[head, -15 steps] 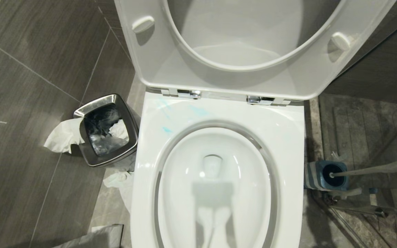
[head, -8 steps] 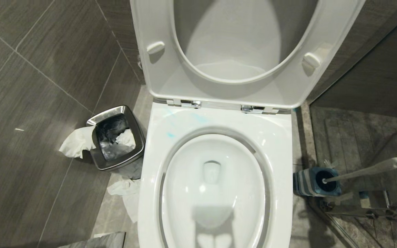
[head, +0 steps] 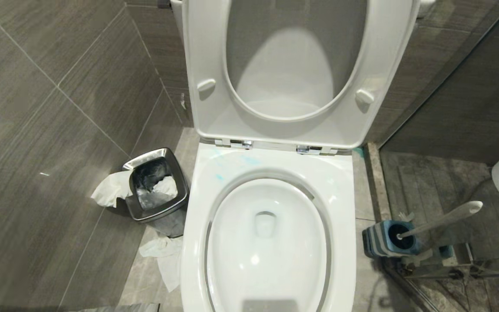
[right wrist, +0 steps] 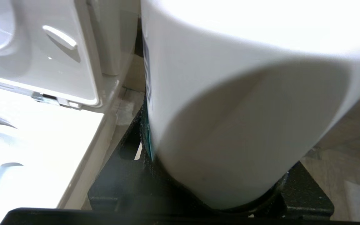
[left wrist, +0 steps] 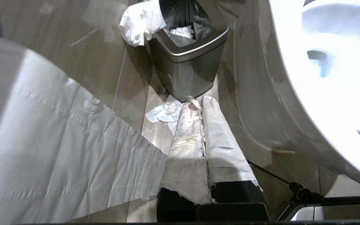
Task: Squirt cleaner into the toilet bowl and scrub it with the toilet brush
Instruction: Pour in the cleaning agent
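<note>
Brush [head: 438,219] leaning in holder [head: 386,239]

Bright overhead light glares off the toilet bowl [head: 271,242], blown out white in both wrist views. A soft shadow crosses the white container [right wrist: 245,125] just ahead of the right gripper, itself blurred.

We see a glossy white porcelain toilet bowl [head: 271,242], its smooth plastic seat [head: 206,65] raised, beside a brushed steel bin [head: 156,186] lined with shiny black film at the frame's left. Crumpled paper tissue [head: 111,190] hangs over its rim. Matt grey wood-grain tiles [head: 37,151] cover the floor. At lower right, a smooth white plastic toilet brush [head: 442,219] handle leans in its holder [head: 383,240].
</note>
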`<state>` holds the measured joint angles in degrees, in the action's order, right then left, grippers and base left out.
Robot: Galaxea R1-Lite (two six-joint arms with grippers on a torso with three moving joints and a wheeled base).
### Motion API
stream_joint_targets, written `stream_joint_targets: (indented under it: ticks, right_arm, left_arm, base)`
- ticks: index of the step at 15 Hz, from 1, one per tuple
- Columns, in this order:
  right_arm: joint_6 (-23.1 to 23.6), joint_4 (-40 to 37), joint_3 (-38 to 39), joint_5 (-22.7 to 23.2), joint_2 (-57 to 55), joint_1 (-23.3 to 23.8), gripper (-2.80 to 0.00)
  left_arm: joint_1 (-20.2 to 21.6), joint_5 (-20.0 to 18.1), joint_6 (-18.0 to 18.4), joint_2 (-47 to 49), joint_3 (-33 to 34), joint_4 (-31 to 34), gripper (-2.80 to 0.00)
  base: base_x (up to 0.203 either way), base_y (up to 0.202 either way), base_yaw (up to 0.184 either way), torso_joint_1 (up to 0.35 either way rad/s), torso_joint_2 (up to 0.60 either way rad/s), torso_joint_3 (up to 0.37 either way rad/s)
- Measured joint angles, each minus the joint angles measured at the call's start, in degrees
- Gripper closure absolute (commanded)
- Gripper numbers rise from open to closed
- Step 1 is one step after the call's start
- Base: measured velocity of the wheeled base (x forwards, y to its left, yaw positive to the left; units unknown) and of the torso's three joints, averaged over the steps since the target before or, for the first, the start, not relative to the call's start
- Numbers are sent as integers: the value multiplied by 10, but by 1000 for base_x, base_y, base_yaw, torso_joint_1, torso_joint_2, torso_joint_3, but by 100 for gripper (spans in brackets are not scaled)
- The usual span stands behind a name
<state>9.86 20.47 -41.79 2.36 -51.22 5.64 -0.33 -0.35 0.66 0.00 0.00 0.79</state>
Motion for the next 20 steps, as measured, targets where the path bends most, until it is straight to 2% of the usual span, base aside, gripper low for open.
stream_joint_targets:
  ticks: [6,8,10,14,16,18,20]
  right_arm:
    - [16,2,-1,-9,-26,-12,0]
    - [25,4,-1,-35,-40,-34,0]
    - [26,4,-2,-87,-56,-87,0]
    - [26,28,-19,-239,-112,-271,0]
    - [30,66,-38,-315,-162,-341,0]
    - [33,87,-59,-363,-212,-397,0]
    - [34,90,-74,-378,-251,-427,0]
  left_arm:
    - [0,0,-1,0,0,0,0]
    - [0,0,-1,0,0,0,0]
    - [0,0,-2,0,0,-1,0]
    - [0,1,-2,0,0,-1,0]
    - [0,1,-2,0,0,-1,0]
    - [0,1,-2,0,0,-2,0]
    - [0,1,-1,0,0,-3,0]
  base:
    - [0,0,0,-2,1,125]
    - [0,0,0,0,0,0]
    - [0,0,0,0,0,0]
    - [0,0,0,0,0,0]
    - [0,0,0,0,0,0]
    - [0,0,0,0,0,0]
    - [0,0,0,0,0,0]
